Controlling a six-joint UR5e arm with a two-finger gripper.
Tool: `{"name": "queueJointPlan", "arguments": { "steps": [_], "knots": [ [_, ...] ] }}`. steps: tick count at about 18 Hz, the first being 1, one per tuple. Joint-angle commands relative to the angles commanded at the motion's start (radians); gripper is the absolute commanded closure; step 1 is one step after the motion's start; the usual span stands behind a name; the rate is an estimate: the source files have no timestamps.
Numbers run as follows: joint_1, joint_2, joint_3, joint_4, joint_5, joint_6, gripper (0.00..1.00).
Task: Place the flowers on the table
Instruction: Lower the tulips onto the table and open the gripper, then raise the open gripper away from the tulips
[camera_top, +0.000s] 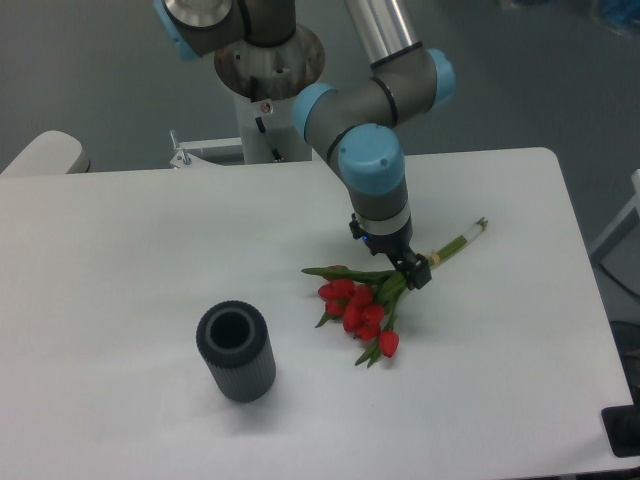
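The flowers (362, 305) lie on the surface (120, 230), buds fanned toward 7 o'clock, stems running to 2 o'clock. This looks like the release step: the end effector (413, 271) sits at the stems, whether clamped or parted I cannot tell. Next it needs a confirmed let-go and a straight lift. The arm descends from 12 o'clock, wrist pointing down. A vase (236, 352) stands well apart at 8 o'clock.
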Motion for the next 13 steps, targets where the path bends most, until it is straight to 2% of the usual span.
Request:
{"name": "queueJointPlan", "arguments": {
  "steps": [3,6,10,13],
  "knots": [
    [-0.003,0.008,0.071,-0.038,-0.003,-0.012,0.00],
    [-0.015,0.002,0.130,-0.032,-0.021,-0.153,0.00],
    [-0.005,-0.003,0.222,-0.040,-0.193,-0.199,0.00],
    [0.028,-0.012,0.278,-0.043,-0.265,-0.196,0.00]
  ]
}}
